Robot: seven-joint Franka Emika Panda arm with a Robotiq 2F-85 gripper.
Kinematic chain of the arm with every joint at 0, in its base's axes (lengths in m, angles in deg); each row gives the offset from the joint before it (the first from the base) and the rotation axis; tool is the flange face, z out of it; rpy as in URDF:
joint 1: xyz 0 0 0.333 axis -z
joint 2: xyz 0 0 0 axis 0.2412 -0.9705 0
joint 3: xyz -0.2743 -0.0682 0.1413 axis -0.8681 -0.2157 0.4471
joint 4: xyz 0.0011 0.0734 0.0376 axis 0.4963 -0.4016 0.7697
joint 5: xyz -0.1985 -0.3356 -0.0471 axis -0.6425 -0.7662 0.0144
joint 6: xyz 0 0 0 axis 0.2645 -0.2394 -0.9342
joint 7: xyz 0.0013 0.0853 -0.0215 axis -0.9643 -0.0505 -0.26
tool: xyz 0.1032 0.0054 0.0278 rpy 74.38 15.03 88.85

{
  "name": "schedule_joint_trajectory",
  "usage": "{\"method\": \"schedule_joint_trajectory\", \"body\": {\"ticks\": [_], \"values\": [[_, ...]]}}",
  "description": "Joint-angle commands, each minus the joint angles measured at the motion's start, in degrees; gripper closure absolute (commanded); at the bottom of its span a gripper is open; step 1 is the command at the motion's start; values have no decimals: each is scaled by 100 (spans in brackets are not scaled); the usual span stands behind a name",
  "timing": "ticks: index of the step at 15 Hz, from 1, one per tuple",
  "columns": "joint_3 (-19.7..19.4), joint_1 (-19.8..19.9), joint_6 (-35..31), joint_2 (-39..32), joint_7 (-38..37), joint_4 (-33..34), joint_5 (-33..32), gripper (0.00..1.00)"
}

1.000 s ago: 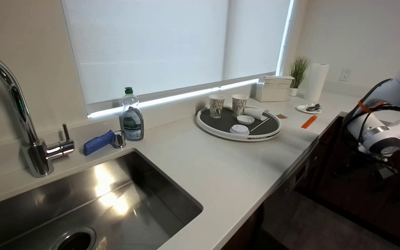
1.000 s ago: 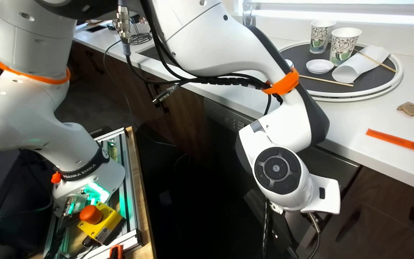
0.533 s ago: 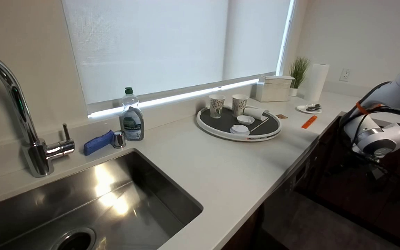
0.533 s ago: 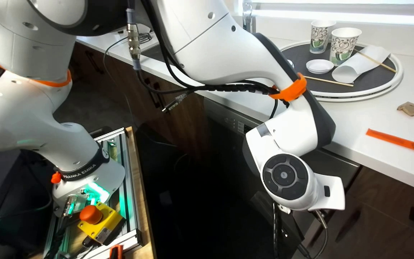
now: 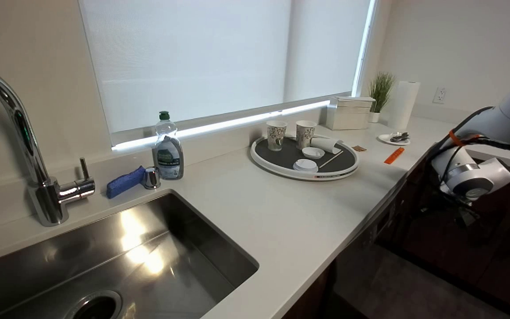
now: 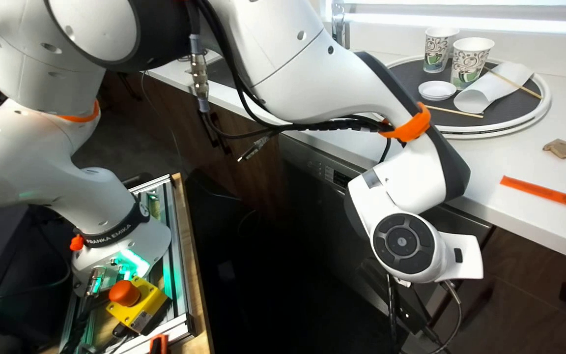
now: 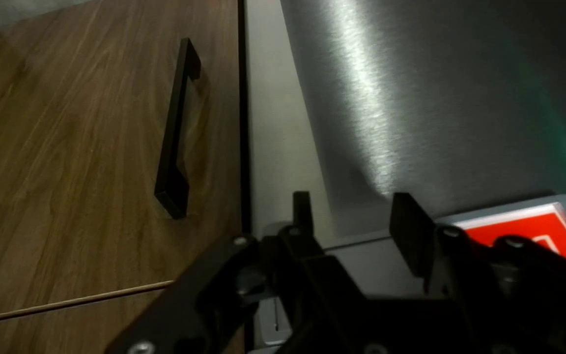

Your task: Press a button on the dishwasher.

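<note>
Parted and grasping nothing, the gripper [image 7: 352, 216] hangs close to the dishwasher [image 6: 312, 206]; that dark, flat front sits beneath the counter [image 6: 489, 164] with wooden cabinets [image 6: 533, 280] to left and right, and the robot's wrist [image 6: 403, 243] stands before its right half; whether anything touches I cannot tell. Its control strip [image 6: 312, 161] runs along the top, with a dark display-like patch [image 6: 340, 178] left of the wrist; the press looks not yet made, and the gripper seems too low and too far right for that patch, so a straight push would probably meet plain door; spread tips might straddle a small button or catch two at once; a wrist lifted carelessly could knock the counter's edge; the cable [image 6: 459, 309] looped below the wrist could snag on a nearby cabinet's handle [image 7: 174, 123].

Nearest, on the metal, a red label [image 7: 531, 224] with a white mark is partly hidden by the gripper and unreadable; the strip's markings are too small; near left, FRANKA EMIKA reads plainly on the black band [image 6: 113, 238] of the robot's base [image 6: 157, 238]; on the far side of the sink [image 5: 166, 283], a soap bottle [image 5: 168, 159] bears wording I cannot read surely.
</note>
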Motion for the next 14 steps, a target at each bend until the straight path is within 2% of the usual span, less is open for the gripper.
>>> {"method": "schedule_joint_trajectory", "body": {"ticks": [1, 3, 8, 14], "values": [[194, 187, 178, -247, 348, 360, 294, 86], [253, 220, 286, -309, 404, 469, 361, 99], [283, 238, 505, -358, 709, 555, 609, 100], [253, 174, 816, -177, 1002, 334, 546, 100]]}}
